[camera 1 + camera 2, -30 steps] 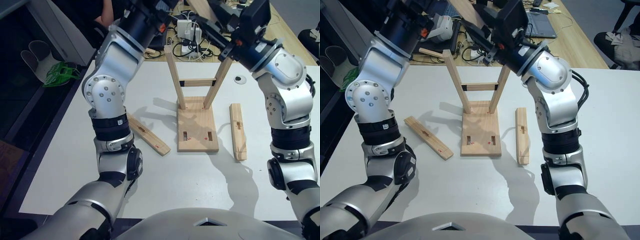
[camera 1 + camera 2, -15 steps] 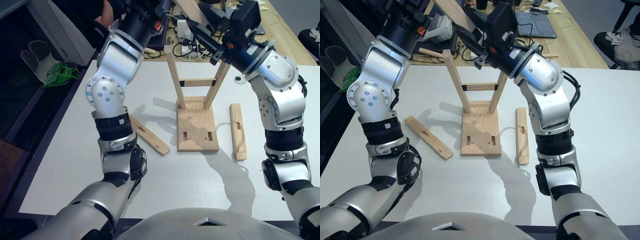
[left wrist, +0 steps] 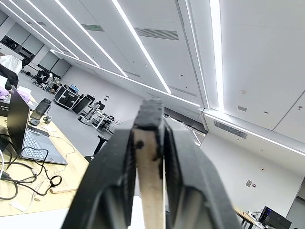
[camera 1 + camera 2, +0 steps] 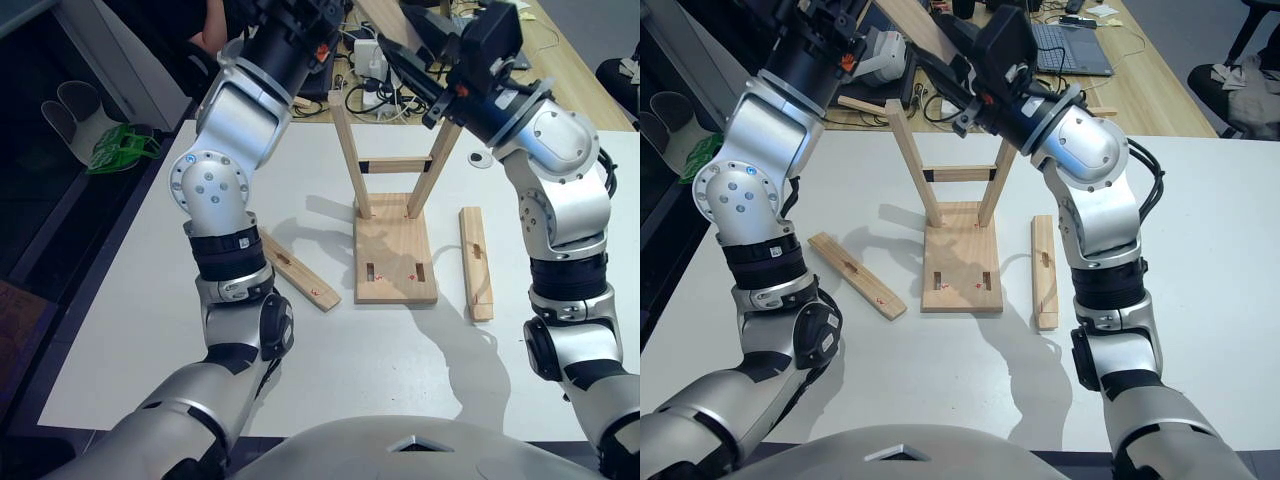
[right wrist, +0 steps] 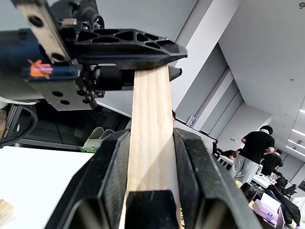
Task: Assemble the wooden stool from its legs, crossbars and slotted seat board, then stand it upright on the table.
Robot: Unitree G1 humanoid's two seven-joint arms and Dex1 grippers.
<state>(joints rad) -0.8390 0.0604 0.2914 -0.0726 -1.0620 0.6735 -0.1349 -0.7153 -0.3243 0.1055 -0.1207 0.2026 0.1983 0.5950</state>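
1. L gripper (image 3: 148,125): jaws clamped shut on one end of a wood strip (image 3: 149,181). It is held high, over the 12 o'clock edge of the table (image 4: 150,300).
2. R gripper (image 5: 151,138): also closed tight on the same strip, w/ one finger pressed on each of 2 opposite faces. The L gripper grips the strip's far end, facing the R one.
3. The strip hangs in the air betw. the 2 grippers, above the standing legs. Can't tell if it touches the leg tops.
4. Seat board (image 4: 395,245): lies flat mid-table, long axis running 12 to 6.
5. Two legs stand in the slots at the board's 12 o'clock end: left leg (image 4: 350,150) and right leg (image 4: 432,170). They splay apart toward the tops.
6. Crossbar (image 4: 398,165): level, joins the 2 legs about halfway up.
7. At the board's 6 o'clock end are 2 open slots (image 4: 372,270), side by side.
8. Left loose bar (image 4: 295,270): slotted and flat on the table at the board's 9 o'clock. It is slanted approx. 10 to 4, w/ its near end near the board but apart.
9. Right loose bar (image 4: 476,262): slotted and flat at the board's 3 o'clock. It lies roughly parallel to the board, near but not touching.
10. Power strip w/ cables (image 4: 375,65): on a wood desk at 12 o'clock, beyond the table edge.
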